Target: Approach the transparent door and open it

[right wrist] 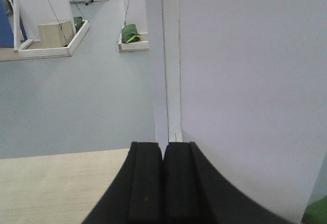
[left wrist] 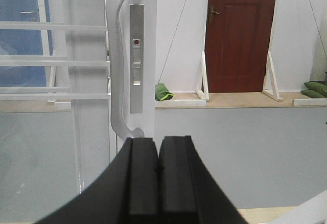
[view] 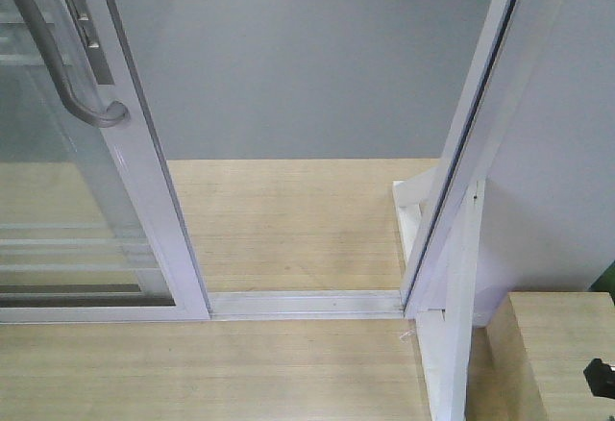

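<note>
Left gripper, pads pressed together (holding nothing), sits just below the transparent door handle.

Looking like an indoor test hall or robotics lab, not a home. Past the left gripper a mock doorway is standing: sliding glass door and a red-brown wooden door, both sitting on raised wood platforms over grey floor. White braces and thin cables are propping the panels. Green sandbags are weighing down bases ahead-left of the right gripper.
</note>
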Controlling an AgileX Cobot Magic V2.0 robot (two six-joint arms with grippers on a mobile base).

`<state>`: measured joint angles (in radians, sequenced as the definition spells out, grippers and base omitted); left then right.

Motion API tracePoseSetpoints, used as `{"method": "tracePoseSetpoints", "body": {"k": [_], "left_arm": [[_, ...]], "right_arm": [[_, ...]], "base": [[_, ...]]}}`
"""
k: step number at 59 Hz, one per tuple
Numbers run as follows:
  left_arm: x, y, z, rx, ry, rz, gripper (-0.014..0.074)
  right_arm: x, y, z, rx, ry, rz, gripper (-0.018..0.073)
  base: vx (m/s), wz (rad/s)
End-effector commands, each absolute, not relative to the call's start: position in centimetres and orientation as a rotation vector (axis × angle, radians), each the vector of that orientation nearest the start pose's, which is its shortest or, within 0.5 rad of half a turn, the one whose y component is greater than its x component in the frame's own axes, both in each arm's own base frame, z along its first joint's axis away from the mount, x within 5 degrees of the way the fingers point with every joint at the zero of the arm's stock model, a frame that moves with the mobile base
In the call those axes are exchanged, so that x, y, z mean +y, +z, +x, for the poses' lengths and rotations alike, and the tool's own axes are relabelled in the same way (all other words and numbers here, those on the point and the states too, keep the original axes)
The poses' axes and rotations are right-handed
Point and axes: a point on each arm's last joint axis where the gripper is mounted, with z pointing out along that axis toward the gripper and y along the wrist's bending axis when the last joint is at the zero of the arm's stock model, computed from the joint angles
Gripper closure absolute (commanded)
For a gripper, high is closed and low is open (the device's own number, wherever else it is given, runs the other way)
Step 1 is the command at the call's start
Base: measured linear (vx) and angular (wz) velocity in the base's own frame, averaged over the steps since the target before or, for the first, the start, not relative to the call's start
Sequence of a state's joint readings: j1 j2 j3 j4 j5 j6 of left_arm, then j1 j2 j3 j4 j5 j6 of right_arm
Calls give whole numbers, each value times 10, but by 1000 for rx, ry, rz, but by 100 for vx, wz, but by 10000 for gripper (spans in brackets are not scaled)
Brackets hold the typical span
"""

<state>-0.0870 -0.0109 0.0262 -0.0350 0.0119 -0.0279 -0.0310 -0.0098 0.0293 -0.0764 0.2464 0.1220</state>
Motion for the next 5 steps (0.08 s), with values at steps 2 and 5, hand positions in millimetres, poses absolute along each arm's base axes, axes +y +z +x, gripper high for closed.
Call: {"method": "tracePoseSetpoints", "body": {"k": [2,5], "left_arm": [[-5,202,56,1448,-133,11,602],[-5,202,56,1448,-133,11,602]], "right_arm": [[-3,185,56,1668,-11,72,567],[-3,185,56,1668,-11,72,567]], "base": [[0,0],[0,0]]}}
